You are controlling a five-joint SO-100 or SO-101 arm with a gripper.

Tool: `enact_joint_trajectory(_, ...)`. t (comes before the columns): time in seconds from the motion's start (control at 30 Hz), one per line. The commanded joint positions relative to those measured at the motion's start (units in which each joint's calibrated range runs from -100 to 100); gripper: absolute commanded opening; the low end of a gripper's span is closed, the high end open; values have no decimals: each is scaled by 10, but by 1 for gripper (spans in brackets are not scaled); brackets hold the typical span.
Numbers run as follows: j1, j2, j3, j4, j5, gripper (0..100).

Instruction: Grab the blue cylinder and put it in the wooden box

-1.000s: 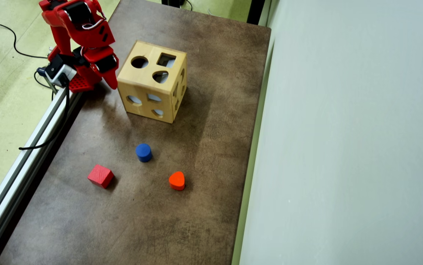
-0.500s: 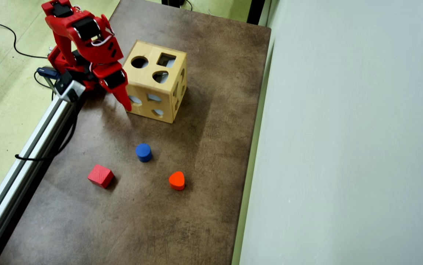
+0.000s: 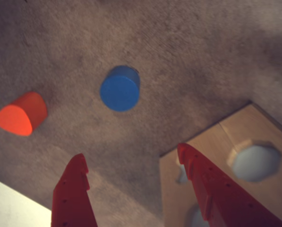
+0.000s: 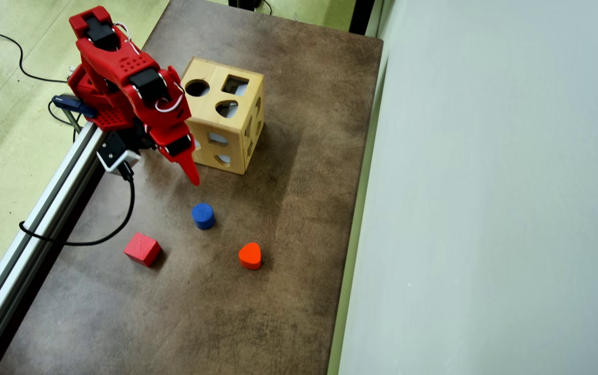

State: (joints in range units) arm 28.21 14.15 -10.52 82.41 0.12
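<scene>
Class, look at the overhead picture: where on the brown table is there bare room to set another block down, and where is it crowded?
Bare: the table below the red cube and orange heart, and the strip right of the wooden box. Crowded: between the box, the gripper and the blue cylinder.

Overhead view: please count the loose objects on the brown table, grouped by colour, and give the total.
Blue: 1, the blue cylinder
Red: 1, the red cube
Orange: 1, the orange heart-shaped piece
Light wood: 1, the wooden box
Total: 4
</scene>
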Motion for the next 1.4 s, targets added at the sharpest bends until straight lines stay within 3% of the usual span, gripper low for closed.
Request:
enact_joint_trajectory(0.0, 0, 21, -20, -28, 2, 31)
enact_joint_trajectory(0.47, 0, 109, -24, -50, 3, 37)
enact_joint_trajectory(1.37, 1, 250, -107, -90, 3, 37)
